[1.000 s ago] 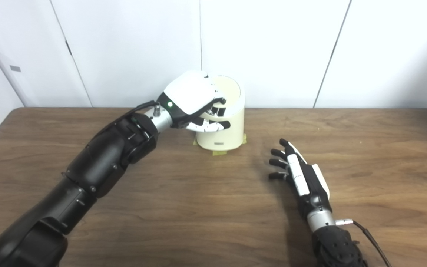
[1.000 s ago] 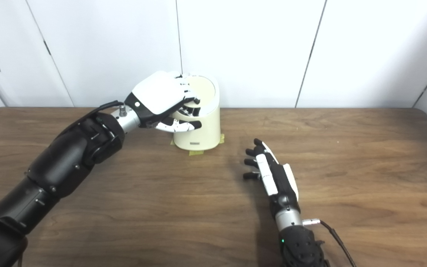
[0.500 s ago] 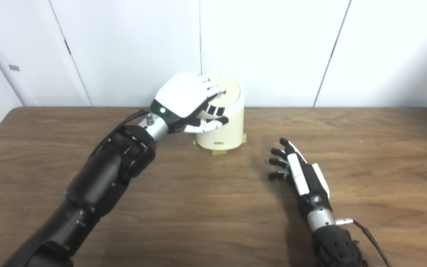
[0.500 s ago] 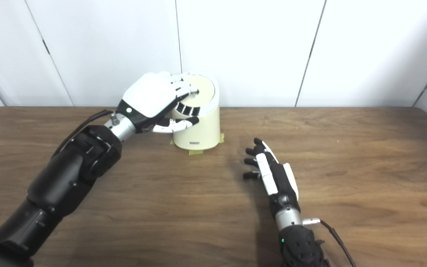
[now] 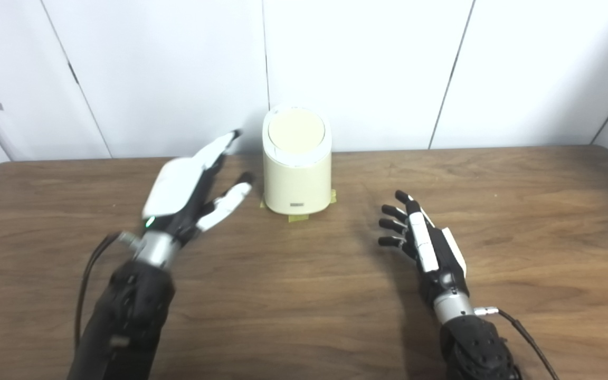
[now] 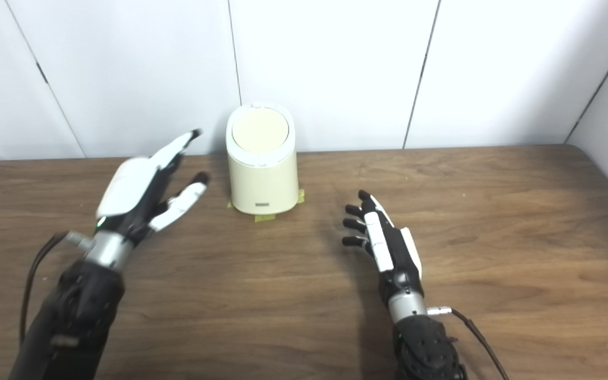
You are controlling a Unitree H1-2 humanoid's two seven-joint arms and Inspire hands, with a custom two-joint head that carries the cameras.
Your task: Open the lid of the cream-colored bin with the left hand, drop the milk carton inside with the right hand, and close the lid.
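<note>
The cream-colored bin (image 5: 297,169) stands at the back of the wooden table (image 5: 304,295) near the wall, with its round lid (image 5: 296,129) lying flat and shut on top. My left hand (image 5: 185,190) hovers to the left of the bin, apart from it, fingers spread and holding nothing. Its outline is blurred. My right hand (image 5: 425,243) rests low over the table to the right and in front of the bin, fingers apart and empty. No milk carton shows in either view.
Yellow tape (image 5: 298,216) marks the bin's base on the table. White wall panels (image 5: 367,68) rise right behind the bin. A black cable (image 5: 525,332) trails from my right wrist.
My left hand came off the bin's lid, pulled back to the left and toward me, and spread its fingers. The lid now lies shut. The camera shifted a little; the right hand stayed put.
</note>
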